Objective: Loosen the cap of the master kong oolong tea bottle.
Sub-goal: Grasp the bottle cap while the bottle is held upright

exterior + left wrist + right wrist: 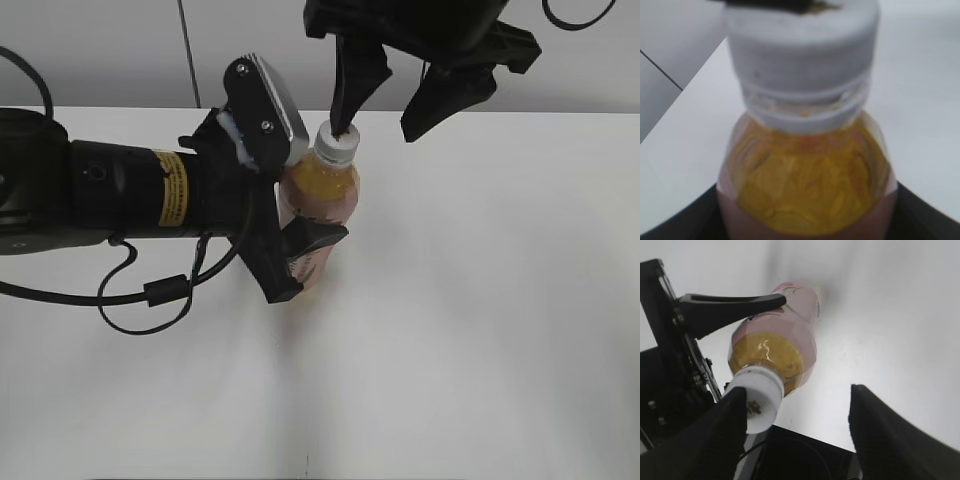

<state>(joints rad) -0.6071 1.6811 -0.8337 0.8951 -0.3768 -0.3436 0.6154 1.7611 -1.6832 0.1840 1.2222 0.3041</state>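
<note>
Left hand (300, 245) clamps the clear, amber-filled bottle (320, 205) — right hand (385, 110) gapes over its round cap (337, 143).

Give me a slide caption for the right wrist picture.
Open gripper hanging at the white cap of a tea bottle.

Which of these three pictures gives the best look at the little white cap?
The left wrist view: the cap fills the frame, though blurred. The exterior view shows it small, atop the bottle. The right wrist view shows it partly hidden behind a finger of the right gripper.
</note>
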